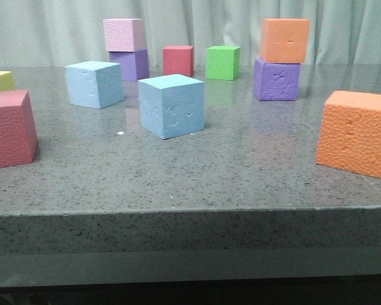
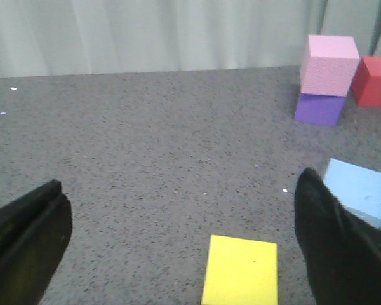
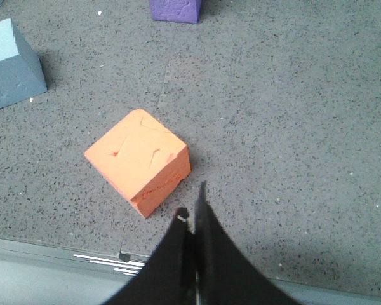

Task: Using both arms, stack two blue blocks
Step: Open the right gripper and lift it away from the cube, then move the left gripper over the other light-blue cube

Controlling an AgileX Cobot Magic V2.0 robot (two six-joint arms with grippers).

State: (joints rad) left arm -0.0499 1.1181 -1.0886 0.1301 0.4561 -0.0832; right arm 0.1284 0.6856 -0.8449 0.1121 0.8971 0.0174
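Note:
Two sky-blue blocks stand apart on the grey table: one at the back left (image 1: 94, 84), one nearer the middle (image 1: 171, 105). Neither gripper shows in the front view. My left gripper (image 2: 178, 184) is open and empty, its dark fingers (image 2: 25, 235) spread wide above the table. A blue block (image 2: 359, 190) lies just beyond its other finger, and a yellow cube (image 2: 240, 270) lies between the fingers. My right gripper (image 3: 192, 206) is shut and empty near the table's front edge, beside an orange cube (image 3: 136, 159). A blue block (image 3: 9, 60) lies well away from it.
A pink cube on a purple one (image 1: 127, 47), a red cube (image 1: 178, 60) and a green cube (image 1: 223, 62) stand at the back. An orange cube sits on a purple one (image 1: 278, 60) at the back right. A large red cube (image 1: 9, 127) and an orange cube (image 1: 359, 130) flank the front.

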